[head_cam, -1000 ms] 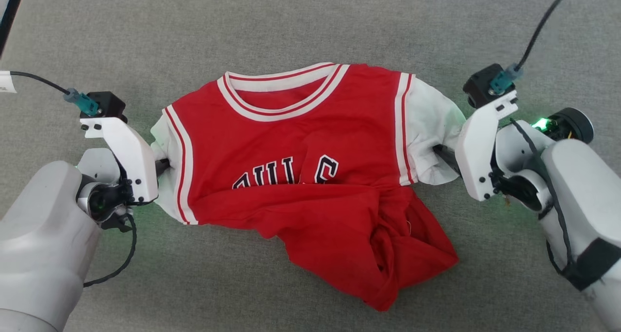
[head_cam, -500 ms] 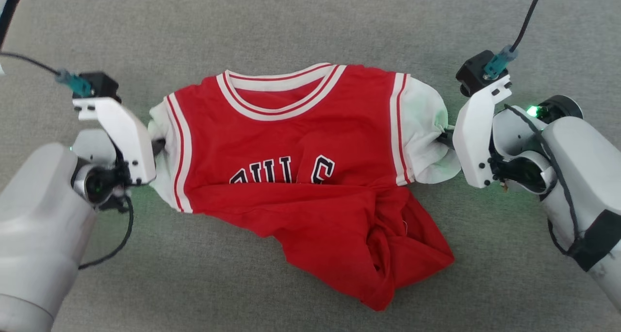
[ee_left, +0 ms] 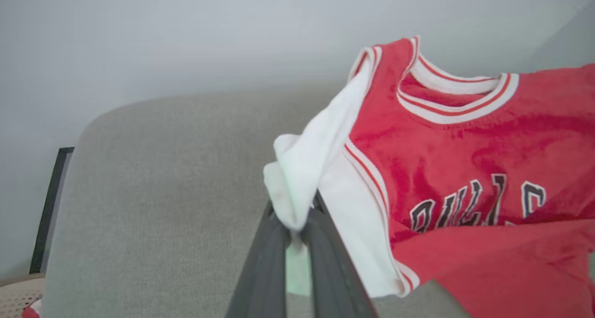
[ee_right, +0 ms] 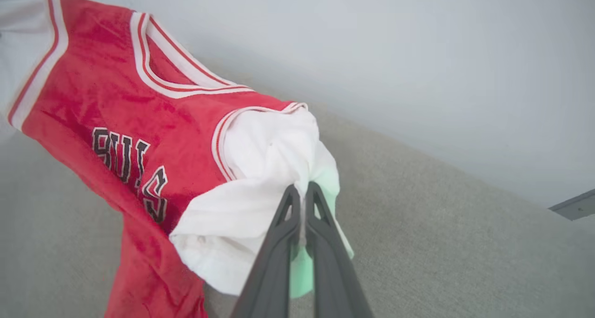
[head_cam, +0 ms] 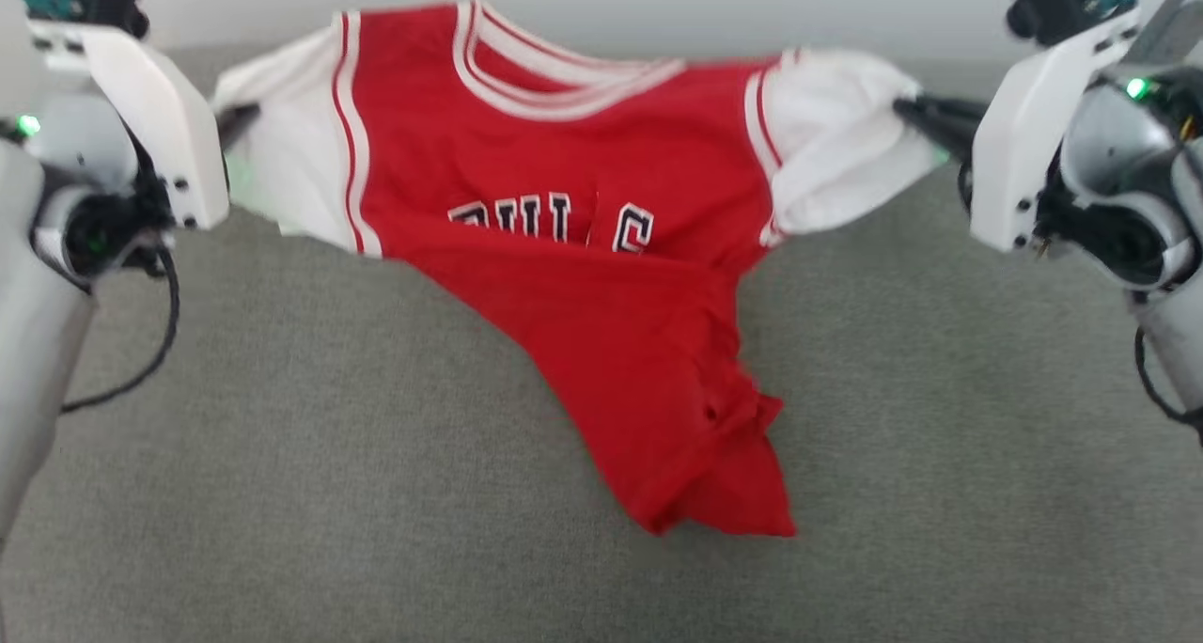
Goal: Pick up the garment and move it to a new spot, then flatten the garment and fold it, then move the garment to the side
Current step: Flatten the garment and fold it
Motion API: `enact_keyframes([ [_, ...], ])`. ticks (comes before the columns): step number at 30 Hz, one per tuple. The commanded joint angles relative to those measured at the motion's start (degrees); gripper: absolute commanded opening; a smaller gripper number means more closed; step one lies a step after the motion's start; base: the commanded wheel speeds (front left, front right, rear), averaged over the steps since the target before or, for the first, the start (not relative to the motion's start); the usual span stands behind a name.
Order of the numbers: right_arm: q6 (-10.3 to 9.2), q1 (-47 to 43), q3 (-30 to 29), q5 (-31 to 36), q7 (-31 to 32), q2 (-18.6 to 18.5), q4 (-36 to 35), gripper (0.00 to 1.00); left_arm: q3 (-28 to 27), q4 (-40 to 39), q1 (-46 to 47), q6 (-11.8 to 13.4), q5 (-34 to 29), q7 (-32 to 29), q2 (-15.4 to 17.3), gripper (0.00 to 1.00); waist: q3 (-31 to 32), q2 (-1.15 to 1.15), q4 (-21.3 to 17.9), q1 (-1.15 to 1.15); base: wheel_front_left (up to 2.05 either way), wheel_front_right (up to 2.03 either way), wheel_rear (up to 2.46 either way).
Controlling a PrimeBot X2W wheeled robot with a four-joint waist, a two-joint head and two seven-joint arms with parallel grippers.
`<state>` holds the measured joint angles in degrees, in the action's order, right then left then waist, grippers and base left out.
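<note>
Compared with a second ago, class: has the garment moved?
Yes. The garment has lifted up from the grey surface it lay on and now hangs by both sleeves; the camera shifted too.

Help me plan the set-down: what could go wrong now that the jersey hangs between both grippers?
1. The left gripper and right gripper each pinch just a small bit of white sleeve; the garment could slip free.
2. Its lower hem hangs bunched and twisted, so it may land creased on the grey surface.
</note>
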<state>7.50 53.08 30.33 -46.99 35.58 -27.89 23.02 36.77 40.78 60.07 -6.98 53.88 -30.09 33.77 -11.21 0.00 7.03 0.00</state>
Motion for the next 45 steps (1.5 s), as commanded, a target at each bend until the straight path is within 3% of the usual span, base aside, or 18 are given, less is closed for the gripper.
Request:
enact_keyframes([
  [1, -0.01, 0.71, -0.64, 0.13, -0.74, -0.39, -0.63, 0.00, -0.33, -0.79, 1.17, 0.80, -0.19, -0.26, 0.49, 0.00, 3.03, 0.00, -1.44, 0.00, 0.00, 0.00, 0.00],
  [15, -0.01, 5.38, -6.31, 3.50, -2.87, -1.25, -5.94, 0.00, -1.66, -10.04, 6.27, 4.86, -0.88, -3.06, 3.47, 0.00, 11.51, 0.00, -4.64, 0.00, 0.00, 0.00, 0.00],
  [29, -0.01, 7.50, -9.79, 5.71, -3.11, -1.16, -8.14, 0.00, -1.77, -15.86, 7.88, 7.39, -2.50, -3.59, 5.21, 0.00, 9.88, 0.00, -5.22, 0.00, 0.00, 0.00, 0.00],
  [38, -0.01, 15.16, -10.92, 14.89, -15.01, 2.93, 1.37, 0.00, -1.95, -10.46, 13.69, 6.30, -7.32, 7.21, 1.83, 0.00, 1.24, 0.00, -5.05, 0.00, 0.00, 0.00, 0.00],
  [45, -0.01, 25.37, -13.06, 26.80, -32.13, 8.01, 13.30, 0.00, -2.50, -2.96, 23.36, 5.47, -14.16, 24.70, -2.01, 0.00, -4.43, 0.00, -4.63, 0.00, 0.00, 0.00, 0.00],
])
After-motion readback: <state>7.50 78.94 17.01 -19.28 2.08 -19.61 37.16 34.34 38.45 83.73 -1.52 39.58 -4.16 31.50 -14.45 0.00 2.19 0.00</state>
